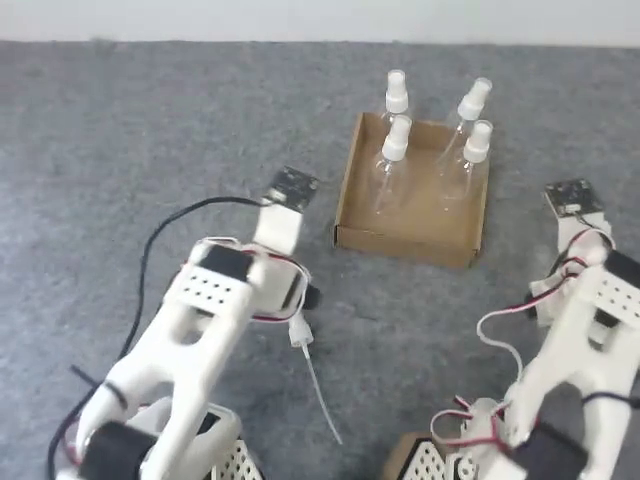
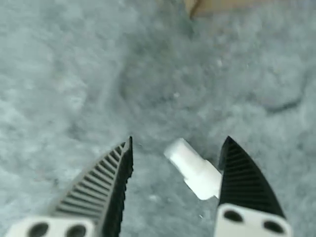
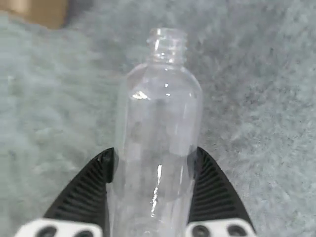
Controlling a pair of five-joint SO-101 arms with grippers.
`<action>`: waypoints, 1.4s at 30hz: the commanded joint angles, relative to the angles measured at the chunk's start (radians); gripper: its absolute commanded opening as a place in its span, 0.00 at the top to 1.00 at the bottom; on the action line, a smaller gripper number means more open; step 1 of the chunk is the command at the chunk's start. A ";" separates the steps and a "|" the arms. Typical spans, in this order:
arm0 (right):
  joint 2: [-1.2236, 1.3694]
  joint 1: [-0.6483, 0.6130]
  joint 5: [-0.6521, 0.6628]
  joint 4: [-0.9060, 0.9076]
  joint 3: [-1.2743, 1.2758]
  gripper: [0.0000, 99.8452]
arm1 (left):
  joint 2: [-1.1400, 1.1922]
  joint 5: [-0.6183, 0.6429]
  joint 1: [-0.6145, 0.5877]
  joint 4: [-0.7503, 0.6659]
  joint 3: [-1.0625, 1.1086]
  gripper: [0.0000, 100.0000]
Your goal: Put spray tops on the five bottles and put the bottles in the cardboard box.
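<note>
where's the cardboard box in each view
High view: cardboard box mid-table, beyond both arms.
Left wrist view: its tan edge far past the spray top between the open fingers.
Right wrist view: its tan corner beyond the gripped bottle.
Shared landmark: the grey carpet.

The bottle [image 3: 158,128] is glossy clear plastic, the spray top [image 2: 193,169] smooth plastic, the cardboard box [image 1: 405,241] matt, the carpet [image 1: 150,130] rough

Grey felt surface [image 1: 120,150] meets a white wall [image 1: 300,18].
</note>
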 commanded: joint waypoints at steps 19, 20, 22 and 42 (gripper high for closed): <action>0.317 0.179 0.173 -0.202 -0.008 0.89 | 0.261 -0.054 0.075 0.005 -0.047 0.76; 0.320 0.179 0.173 -0.202 -0.008 0.86 | 0.264 -0.058 0.075 0.003 -0.047 0.78; 0.323 0.179 0.173 -0.202 -0.005 0.81 | 0.269 -0.061 0.074 -0.002 -0.047 0.80; 0.114 0.183 0.167 -0.099 -0.003 0.74 | 0.196 -0.063 0.058 0.005 -0.225 0.86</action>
